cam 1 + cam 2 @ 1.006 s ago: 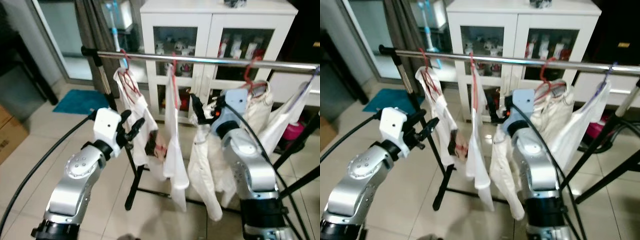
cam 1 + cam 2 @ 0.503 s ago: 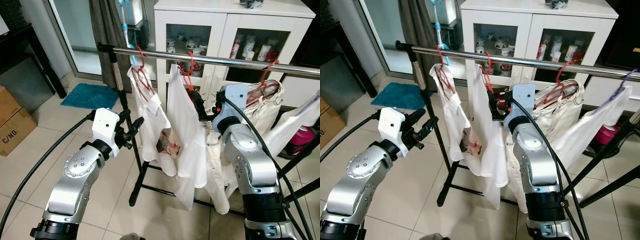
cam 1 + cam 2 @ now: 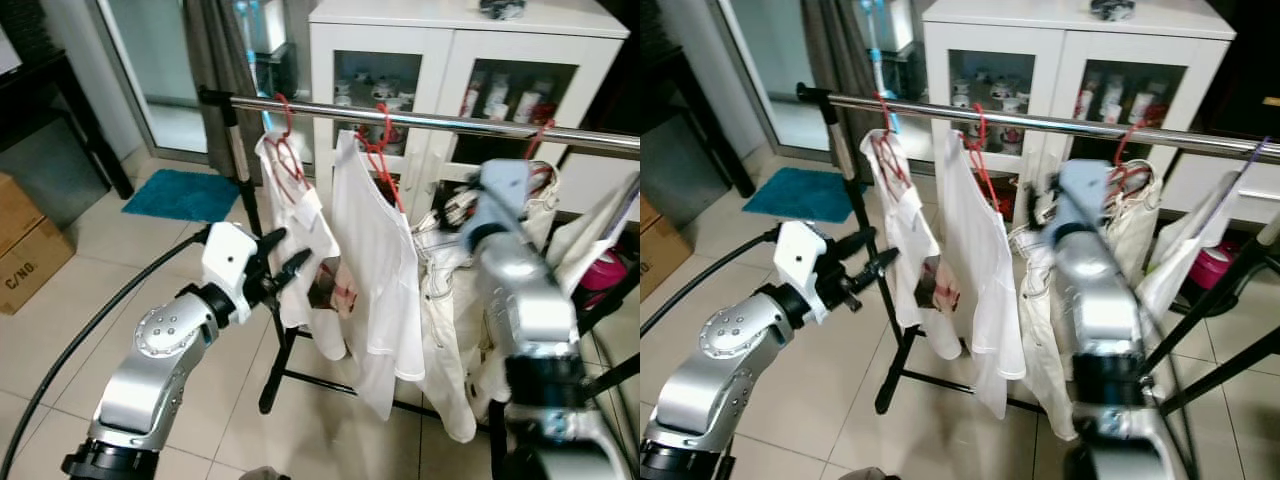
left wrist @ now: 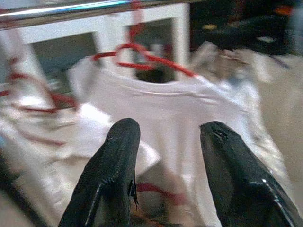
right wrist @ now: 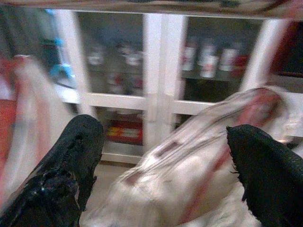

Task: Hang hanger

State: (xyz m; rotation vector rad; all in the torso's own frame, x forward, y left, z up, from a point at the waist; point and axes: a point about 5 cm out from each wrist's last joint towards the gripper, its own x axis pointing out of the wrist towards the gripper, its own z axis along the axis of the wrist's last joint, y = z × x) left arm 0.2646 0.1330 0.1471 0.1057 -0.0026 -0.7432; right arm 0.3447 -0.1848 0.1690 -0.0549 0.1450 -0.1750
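Both of my tools are spread wide and carry nothing: my left tool (image 3: 280,262) hovers near the leftmost garment, and my right tool (image 5: 165,161), on a blurred arm, points at the cream garment (image 3: 445,330) and the far white glass-door cabinet (image 3: 450,60). The task's thing, a red wire hanger (image 3: 378,140) carrying a long white T-shirt (image 3: 375,260), already sits hooked over the shiny steel rail (image 3: 430,120), between its neighbours. As I judge it, the hanging looks done, so the sound move is to pull my right arm straight back and low, clear of the cloth, so no finger snags a sleeve and drags the hook off. I would check that the hook curves fully over the rail before leaving. On the rail I count three red hangers: the leftmost one with a white shirt (image 3: 295,220), the middle one, and one at the right (image 3: 535,150) holding cream cloth. A further white garment (image 3: 600,225) hangs at the far right; its hanger I cannot make out.
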